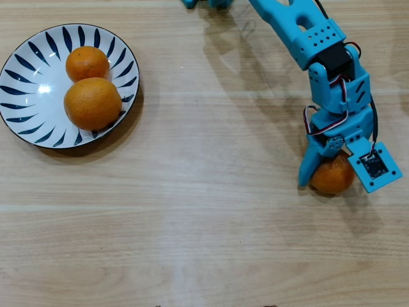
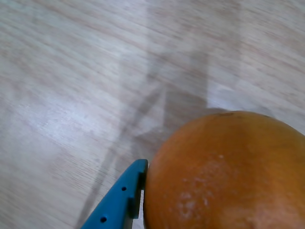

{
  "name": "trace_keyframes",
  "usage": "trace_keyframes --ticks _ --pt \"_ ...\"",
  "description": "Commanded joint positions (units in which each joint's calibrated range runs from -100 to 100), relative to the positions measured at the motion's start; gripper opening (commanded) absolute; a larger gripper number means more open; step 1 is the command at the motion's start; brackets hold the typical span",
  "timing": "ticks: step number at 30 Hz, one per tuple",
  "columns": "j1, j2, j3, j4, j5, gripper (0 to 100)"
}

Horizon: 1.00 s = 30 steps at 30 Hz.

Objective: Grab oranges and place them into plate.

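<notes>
My fingers (image 1: pixel 305 167) straddle the last orange (image 1: pixel 331 178) on the table (image 1: pixel 204 211), at about four o'clock in the overhead view; one blue tip (image 2: pixel 125 200) touches its skin in the wrist view, but I cannot tell whether the grip has closed. Two oranges, small (image 1: pixel 87 62) and large (image 1: pixel 92 103), already sit touching in the plate (image 1: pixel 25 70) at ten o'clock, well apart from me. The risk as I judge it: a round fruit pinched off-center could squirt free and roll. My far finger is hidden beneath the camera housing (image 1: pixel 374 166), and the orange runs off the wrist frame.
</notes>
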Motion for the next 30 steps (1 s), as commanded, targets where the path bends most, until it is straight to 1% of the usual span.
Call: trace_keyframes --ticks 1,4,5,7,11,13,16,18,21,26,30 --pt "-0.1 -0.8 -2.1 -0.7 -0.1 35" --pt "-0.2 -0.8 -2.1 -0.6 -0.1 24" --pt "-0.2 -0.8 -2.1 -0.6 -0.1 22" --pt "-0.2 -0.8 -2.1 -0.6 -0.1 23" --pt "-0.2 -1.8 -2.1 -0.1 0.2 26" --pt "-0.2 -2.6 -2.8 2.8 0.3 27" --pt "0.2 -7.9 -1.9 8.0 0.8 27" --pt "1.1 -12.2 -0.4 11.6 3.3 27" --pt "3.8 -19.7 3.6 14.2 6.8 27" --pt "10.3 -34.9 16.0 14.2 13.6 27" --pt "17.9 -48.9 28.8 14.2 18.8 27"
